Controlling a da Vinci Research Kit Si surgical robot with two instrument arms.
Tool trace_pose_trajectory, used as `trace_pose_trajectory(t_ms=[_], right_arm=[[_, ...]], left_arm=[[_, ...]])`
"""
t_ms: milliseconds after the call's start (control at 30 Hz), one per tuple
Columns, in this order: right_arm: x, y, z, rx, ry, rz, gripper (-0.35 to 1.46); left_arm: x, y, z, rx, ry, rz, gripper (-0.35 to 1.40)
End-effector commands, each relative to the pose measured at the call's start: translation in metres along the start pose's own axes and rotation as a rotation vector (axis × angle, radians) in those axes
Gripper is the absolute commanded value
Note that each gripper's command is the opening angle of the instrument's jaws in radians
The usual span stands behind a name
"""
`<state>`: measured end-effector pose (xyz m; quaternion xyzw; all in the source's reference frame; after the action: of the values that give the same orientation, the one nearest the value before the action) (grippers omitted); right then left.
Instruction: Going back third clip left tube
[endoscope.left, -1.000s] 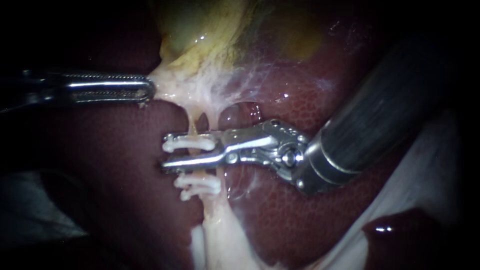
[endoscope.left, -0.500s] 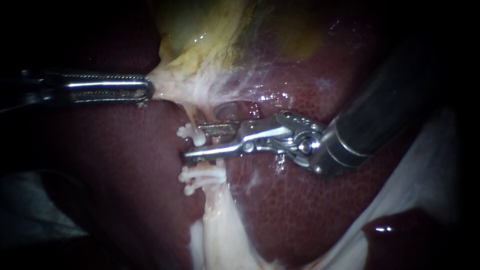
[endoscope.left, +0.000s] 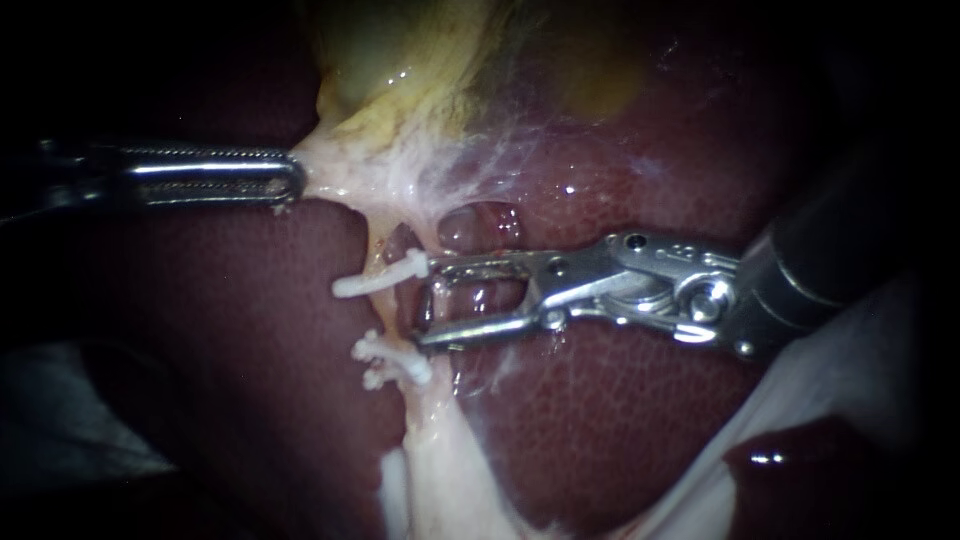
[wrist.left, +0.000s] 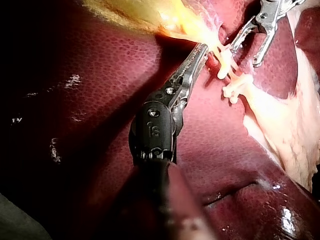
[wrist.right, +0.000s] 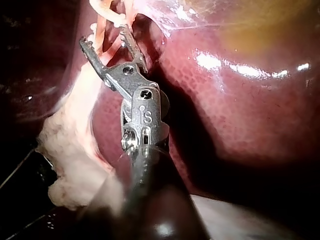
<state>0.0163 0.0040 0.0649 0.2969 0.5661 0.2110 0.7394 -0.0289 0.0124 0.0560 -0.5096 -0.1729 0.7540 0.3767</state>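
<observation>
Jaws: right instrument (endoscope.left: 428, 305) wide open, empty, beside clip (endoscope.left: 375, 283) (white); left instrument (endoscope.left: 295, 180) clamped on pale tissue (endoscope.left: 345, 168).

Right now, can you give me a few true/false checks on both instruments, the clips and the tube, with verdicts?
1. The slim silver right instrument is open and empty. True.
2. The serrated silver left instrument is clear of tissue. False: it is shut on pale tissue next to the yellowish gallbladder.
3. Small white plastic clips sit on the thin pale tube. True.
4. The two instruments touch each other. False: they are apart.
</observation>
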Motion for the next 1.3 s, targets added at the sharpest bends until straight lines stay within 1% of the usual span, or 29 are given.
trace_pose_trajectory(t_ms=[33, 400, 633, 733, 867, 967, 1100, 1300], right_arm=[[-0.0001, 0.0001, 0.0001, -0.002, 0.001, -0.005, 0.49], [0.0005, 0.0003, 0.0019, -0.012, 0.003, -0.003, 0.49], [0.0009, 0.0004, 0.0044, 0.010, 0.023, -0.003, 0.49], [0.0010, 0.0004, 0.0055, 0.031, 0.043, -0.004, 0.49], [0.0008, 0.0003, 0.0066, 0.069, 0.082, 0.008, 0.50], [0.0007, 0.0002, 0.0072, 0.077, 0.084, 0.004, 0.50], [-0.0002, 0.0003, 0.0082, 0.081, 0.082, 0.009, 0.50], [-0.0030, 0.0009, 0.0102, 0.095, 0.073, 0.041, 0.50]], left_arm=[[0.0000, 0.0000, 0.0000, 0.000, 0.000, 0.000, -0.35], [0.0000, 0.0000, 0.0000, 0.000, 0.000, 0.000, -0.35], [0.0000, 0.0002, 0.0002, 0.002, 0.000, 0.000, -0.35], [0.0000, 0.0002, 0.0002, 0.002, 0.001, 0.000, -0.35], [-0.0001, 0.0002, 0.0003, 0.003, 0.001, 0.000, -0.35], [-0.0001, 0.0002, 0.0003, 0.003, 0.001, 0.000, -0.35], [-0.0001, 0.0003, 0.0004, 0.004, 0.001, 0.000, -0.35], [-0.0001, 0.0003, 0.0004, 0.004, 0.001, 0.001, -0.35]])
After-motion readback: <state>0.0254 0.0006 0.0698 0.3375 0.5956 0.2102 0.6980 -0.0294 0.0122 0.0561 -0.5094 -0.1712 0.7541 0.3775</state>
